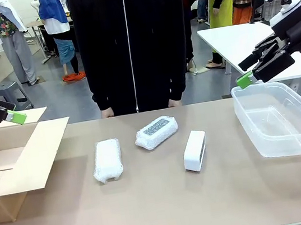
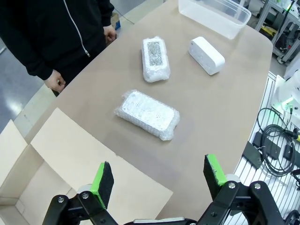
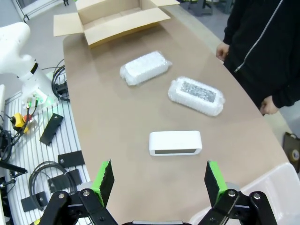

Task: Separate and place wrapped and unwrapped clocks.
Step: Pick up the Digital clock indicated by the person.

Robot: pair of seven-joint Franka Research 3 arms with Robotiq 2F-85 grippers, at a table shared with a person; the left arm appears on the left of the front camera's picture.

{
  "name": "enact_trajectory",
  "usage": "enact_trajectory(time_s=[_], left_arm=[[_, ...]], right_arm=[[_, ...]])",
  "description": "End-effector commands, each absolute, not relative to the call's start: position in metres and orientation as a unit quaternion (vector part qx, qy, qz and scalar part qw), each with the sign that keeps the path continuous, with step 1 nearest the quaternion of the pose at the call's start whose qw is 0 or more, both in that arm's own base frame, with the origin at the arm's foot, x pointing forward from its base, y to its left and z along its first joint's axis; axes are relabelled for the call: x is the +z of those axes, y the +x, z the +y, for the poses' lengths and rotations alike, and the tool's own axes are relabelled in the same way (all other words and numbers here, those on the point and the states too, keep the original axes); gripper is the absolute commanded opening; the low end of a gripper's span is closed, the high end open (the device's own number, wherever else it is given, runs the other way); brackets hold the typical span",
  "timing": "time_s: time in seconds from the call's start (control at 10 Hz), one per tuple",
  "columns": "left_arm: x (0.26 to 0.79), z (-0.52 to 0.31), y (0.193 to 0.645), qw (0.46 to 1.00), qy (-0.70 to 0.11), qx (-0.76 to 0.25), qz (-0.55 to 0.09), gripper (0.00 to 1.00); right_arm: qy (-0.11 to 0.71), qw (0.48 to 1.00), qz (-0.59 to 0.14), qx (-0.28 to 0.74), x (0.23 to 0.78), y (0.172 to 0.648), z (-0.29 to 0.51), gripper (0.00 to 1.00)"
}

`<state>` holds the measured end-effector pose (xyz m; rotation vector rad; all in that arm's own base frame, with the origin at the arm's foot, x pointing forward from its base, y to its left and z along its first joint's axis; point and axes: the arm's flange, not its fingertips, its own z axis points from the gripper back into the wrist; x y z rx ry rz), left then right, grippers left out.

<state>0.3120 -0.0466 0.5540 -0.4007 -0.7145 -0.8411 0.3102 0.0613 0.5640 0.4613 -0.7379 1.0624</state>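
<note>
Your right gripper (image 1: 246, 73) and left gripper (image 1: 10, 112) gape wide, empty. The bare white clock (image 1: 195, 150), lengthwise toward the table's (image 1: 152, 202) far edge, lies nearer the right one.

Table (image 1: 154, 214), wrapped bundle (image 1: 107, 159), speckled bundle (image 1: 156, 132), white block (image 1: 195, 150), tub (image 1: 253, 131), box (image 1: 30, 159)

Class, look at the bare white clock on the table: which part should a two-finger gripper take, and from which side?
Take the white clock across its narrow width, at mid-length, coming straight down from above. Its long sides look flat, parallel and clear of the nearest wrapped bundle, so the jaws should fit either side.
</note>
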Motion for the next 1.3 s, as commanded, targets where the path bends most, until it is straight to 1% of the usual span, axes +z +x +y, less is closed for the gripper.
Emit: enact_trajectory(time_s=[0.0, 1.2], left_arm=[[0.5539, -0.0459, 0.3122, 0.832, -0.185, -0.400, -0.336, 1.00], [0.5539, -0.0459, 0.3122, 0.832, -0.185, -0.400, -0.336, 1.00]], right_arm=[[0.213, 0.774, -0.335, 0.493, 0.5623, 0.3108, 0.0619, 1.00], [0.213, 0.774, -0.335, 0.493, 0.5623, 0.3108, 0.0619, 1.00]])
